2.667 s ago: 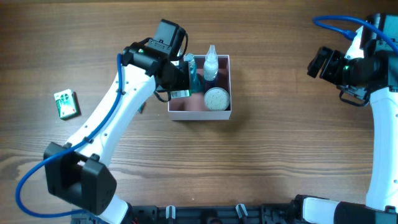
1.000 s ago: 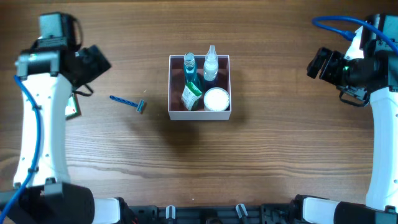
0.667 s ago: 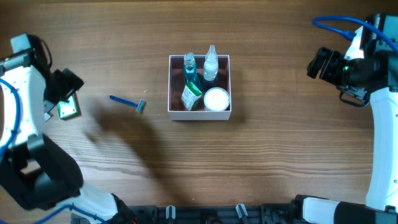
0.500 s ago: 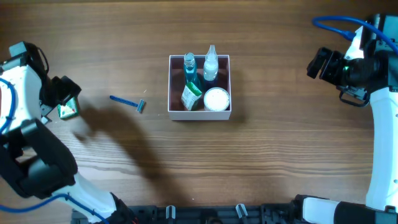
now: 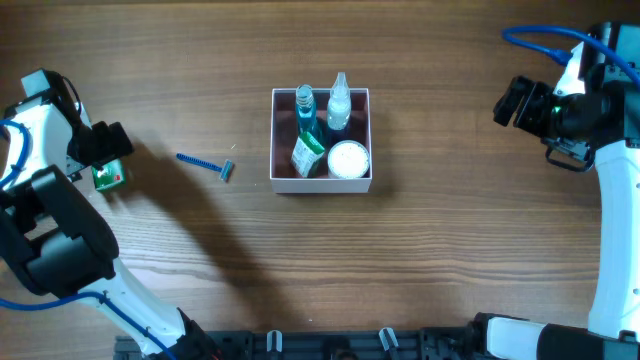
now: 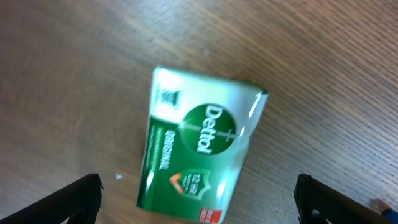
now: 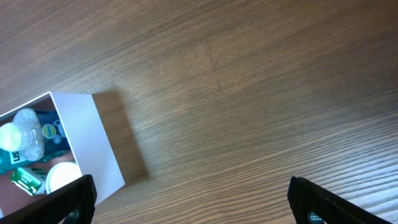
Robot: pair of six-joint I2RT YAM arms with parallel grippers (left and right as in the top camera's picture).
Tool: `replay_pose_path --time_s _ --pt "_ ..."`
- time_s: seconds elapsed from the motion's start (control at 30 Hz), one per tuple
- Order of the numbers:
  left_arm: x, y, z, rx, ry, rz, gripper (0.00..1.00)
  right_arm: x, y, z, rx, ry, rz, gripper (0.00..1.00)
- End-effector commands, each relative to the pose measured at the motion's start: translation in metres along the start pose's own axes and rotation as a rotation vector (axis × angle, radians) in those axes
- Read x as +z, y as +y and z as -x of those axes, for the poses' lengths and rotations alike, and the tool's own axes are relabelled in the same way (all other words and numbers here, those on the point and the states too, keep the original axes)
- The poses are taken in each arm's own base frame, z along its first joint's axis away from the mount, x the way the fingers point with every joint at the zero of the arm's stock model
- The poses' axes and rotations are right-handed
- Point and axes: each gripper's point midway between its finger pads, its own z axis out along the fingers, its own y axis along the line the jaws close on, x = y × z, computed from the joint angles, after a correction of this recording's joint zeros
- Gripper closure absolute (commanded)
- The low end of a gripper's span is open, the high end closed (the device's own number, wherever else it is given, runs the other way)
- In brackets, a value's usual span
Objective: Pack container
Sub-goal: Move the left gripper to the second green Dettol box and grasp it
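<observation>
The left gripper (image 5: 105, 157) hangs directly over a green Dettol soap bar (image 6: 202, 155) with its fingers spread wide on either side and nothing held, so I judge the next pick is about to start. A blue razor (image 5: 205, 164) lies loose between the soap and the container (image 5: 320, 183), both at nine o'clock of it. The container sits mid-table and already holds a teal bottle (image 5: 305, 112), a clear bottle (image 5: 339, 103), a green packet (image 5: 307, 155) and a round white jar (image 5: 348, 158). The right gripper (image 5: 508, 102) idles open and empty well off at three o'clock.
</observation>
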Motion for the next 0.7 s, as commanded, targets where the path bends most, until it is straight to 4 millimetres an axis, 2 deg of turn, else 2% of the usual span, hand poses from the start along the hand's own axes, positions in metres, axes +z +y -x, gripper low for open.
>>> replay_pose_path --time_s 0.0,0.4,0.47,0.57,0.67 --pt "0.016 -0.007 -0.004 0.115 0.029 -0.044 0.0 0.006 0.0 -0.002 -0.019 0.02 0.003 0.0" --pt "0.044 -0.012 -0.014 0.136 0.093 -0.061 0.01 0.006 0.0 -0.002 -0.029 0.021 0.003 0.0" --pt "0.045 -0.012 -0.014 0.136 0.093 -0.064 0.05 0.006 0.0 -0.002 -0.029 0.021 0.003 0.0" --pt "0.044 -0.012 -0.014 0.136 0.096 -0.064 0.2 0.006 0.0 -0.002 -0.029 0.021 0.003 0.0" --pt "0.044 -0.012 -0.014 0.136 0.096 -0.063 0.27 0.006 0.0 -0.003 -0.029 0.023 0.002 0.0"
